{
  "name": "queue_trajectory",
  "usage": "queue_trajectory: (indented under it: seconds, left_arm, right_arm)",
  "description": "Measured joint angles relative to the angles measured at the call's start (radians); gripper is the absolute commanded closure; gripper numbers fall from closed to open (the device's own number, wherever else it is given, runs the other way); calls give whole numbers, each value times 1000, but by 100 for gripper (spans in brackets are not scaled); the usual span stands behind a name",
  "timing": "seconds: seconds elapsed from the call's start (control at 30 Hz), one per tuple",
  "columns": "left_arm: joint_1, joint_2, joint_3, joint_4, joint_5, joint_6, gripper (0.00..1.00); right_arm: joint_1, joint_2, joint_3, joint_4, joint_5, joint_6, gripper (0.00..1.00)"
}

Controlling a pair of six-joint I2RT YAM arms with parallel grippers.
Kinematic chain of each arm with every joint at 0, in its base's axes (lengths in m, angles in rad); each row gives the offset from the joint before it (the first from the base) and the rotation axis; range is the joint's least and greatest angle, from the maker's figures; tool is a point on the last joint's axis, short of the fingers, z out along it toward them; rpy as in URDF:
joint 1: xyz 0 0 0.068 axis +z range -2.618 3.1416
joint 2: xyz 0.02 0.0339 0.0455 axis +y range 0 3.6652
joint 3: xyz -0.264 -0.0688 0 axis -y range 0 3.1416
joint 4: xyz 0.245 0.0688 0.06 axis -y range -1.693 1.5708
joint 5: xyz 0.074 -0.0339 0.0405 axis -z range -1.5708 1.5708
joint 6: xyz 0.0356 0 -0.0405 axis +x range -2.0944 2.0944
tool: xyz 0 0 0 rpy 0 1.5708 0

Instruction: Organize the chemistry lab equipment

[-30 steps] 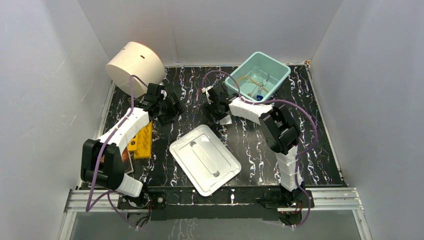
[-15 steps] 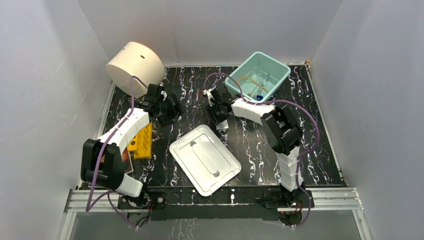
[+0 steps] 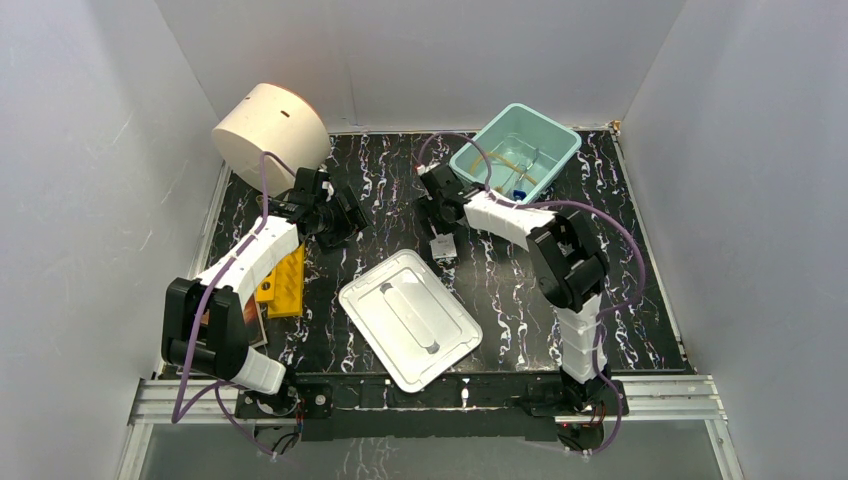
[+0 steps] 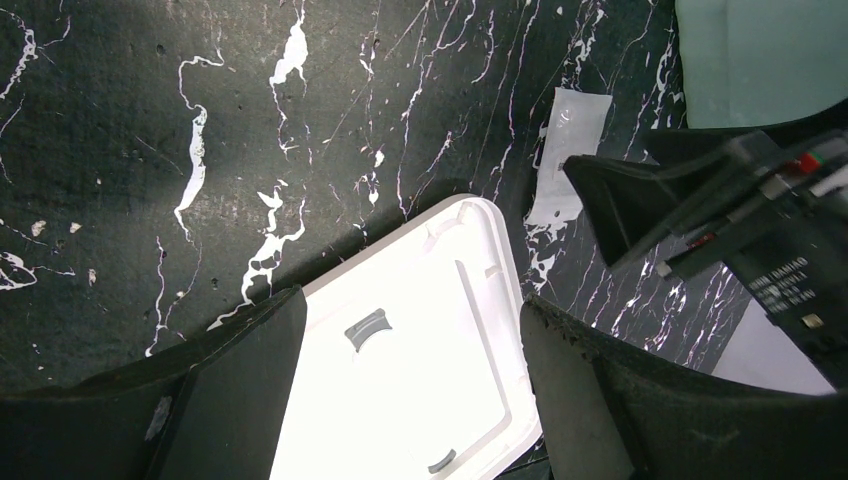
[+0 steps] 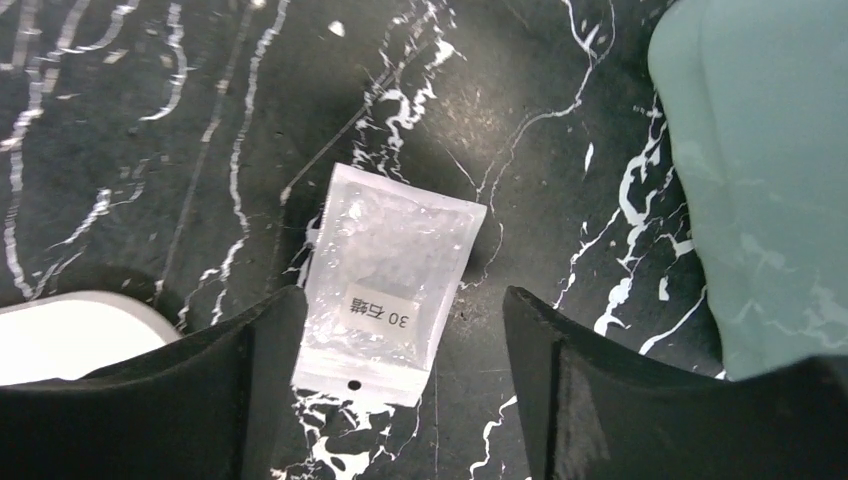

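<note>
A white packet [image 5: 385, 280] with a printed label lies flat on the black marbled table, below and between the open fingers of my right gripper [image 5: 398, 305], closer to the left finger. In the top view the packet [image 3: 443, 247] lies just in front of the right gripper [image 3: 438, 218]. The teal bin [image 3: 548, 141] behind it holds tan tubing [image 3: 503, 158], clear glassware and a blue cap [image 3: 519, 193]. My left gripper [image 3: 343, 216] is open and empty over the table's left middle; its wrist view shows the packet [image 4: 572, 150] right of centre near the top.
The bin's white lid [image 3: 410, 318] lies flat in the front middle and fills the gap between the left fingers [image 4: 400, 385]. A cream cylinder [image 3: 268, 125] stands at the back left. A yellow object [image 3: 283, 280] and a dark book [image 3: 247, 322] lie by the left arm.
My right gripper has drawn back from the packet toward the rear. The packet now lies uncovered on the table, shifted slightly forward. The left arm has not moved.
</note>
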Motion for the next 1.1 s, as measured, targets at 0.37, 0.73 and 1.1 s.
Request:
queue_trajectory:
  seconds: [0.37,0.73,1.1]
  left_arm:
    - [0,0,0,0,-2,0,23]
    - [0,0,0,0,-2,0,23]
    - [0,0,-3,15,30,0,23]
  right_arm:
    - [-5,51,-13,-5,-69,15,15]
    - [-11,51,-18,16,-107,-2,53]
    - [-11,-5,-34,33,-93,26,98]
